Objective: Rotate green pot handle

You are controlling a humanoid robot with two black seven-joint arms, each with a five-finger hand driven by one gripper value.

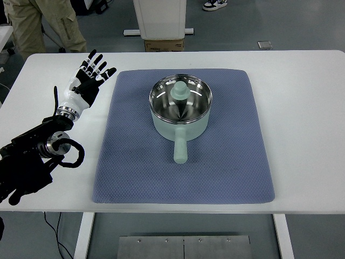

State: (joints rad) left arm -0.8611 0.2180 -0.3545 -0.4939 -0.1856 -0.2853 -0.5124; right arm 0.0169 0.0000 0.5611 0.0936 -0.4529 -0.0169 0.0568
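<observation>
My left hand (89,78) hovers with fingers (96,62) spread and empty at nine o'clock of the green pot (180,110), whose handle (180,148) points to six; next I must reach in and grip it.

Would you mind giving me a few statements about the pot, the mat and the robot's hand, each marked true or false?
1. The green pot stands on the blue mat. True.
2. The pot's handle points toward the table's far edge. False: it points toward the near edge.
3. The left hand grasps the handle. False: it is over the white table, left of the mat, fingers spread, holding nothing.
4. The pot has a lid on it. False: it is uncovered, its shiny inside showing.
5. A person's legs show at the top left. True.
</observation>
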